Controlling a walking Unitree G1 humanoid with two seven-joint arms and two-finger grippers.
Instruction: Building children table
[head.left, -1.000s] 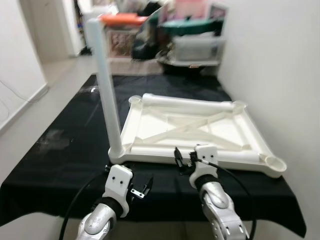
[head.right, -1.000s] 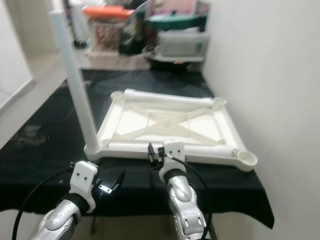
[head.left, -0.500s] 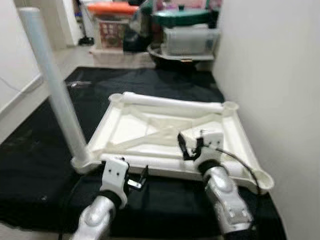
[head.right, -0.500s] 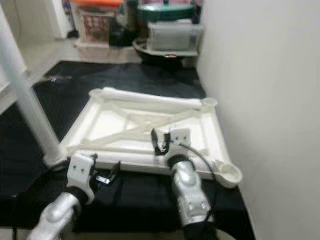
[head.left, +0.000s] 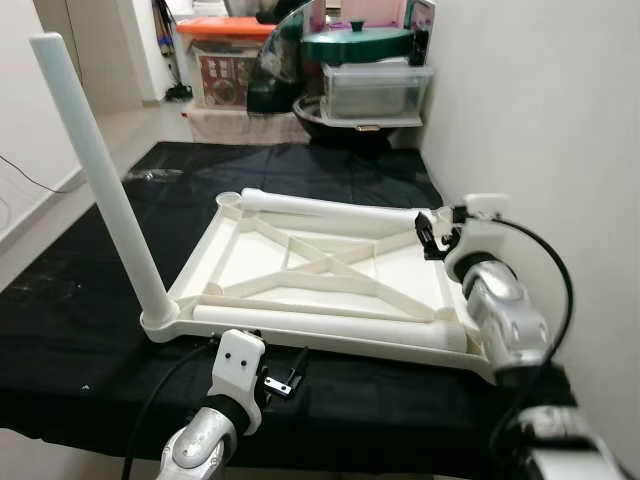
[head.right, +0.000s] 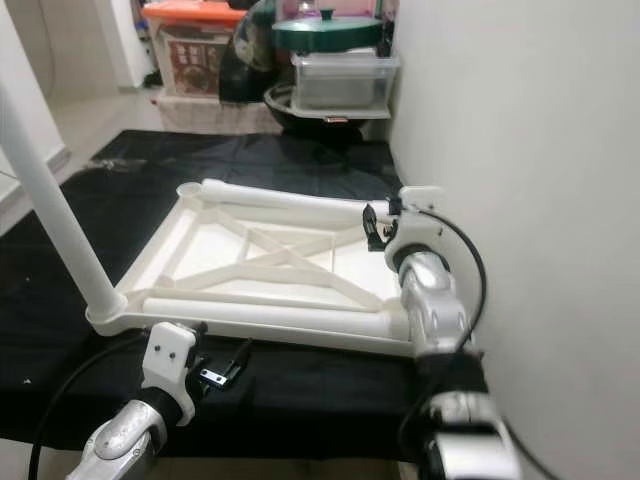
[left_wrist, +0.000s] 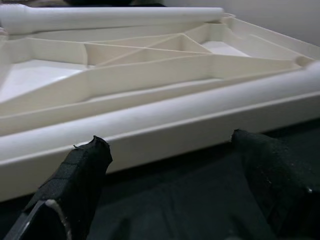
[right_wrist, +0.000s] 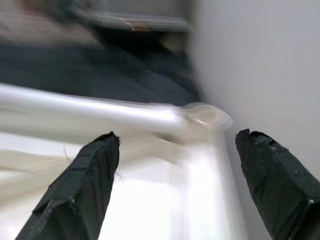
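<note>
Wall (head.left: 560, 120) flanks upturned tabletop (head.left: 320, 270); storage boxes (head.left: 375, 85) stand beyond.

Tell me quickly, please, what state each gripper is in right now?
Left gripper: open, empty, before the white plastic upturned tabletop.
Right gripper: open, empty, over its far corner.
</note>
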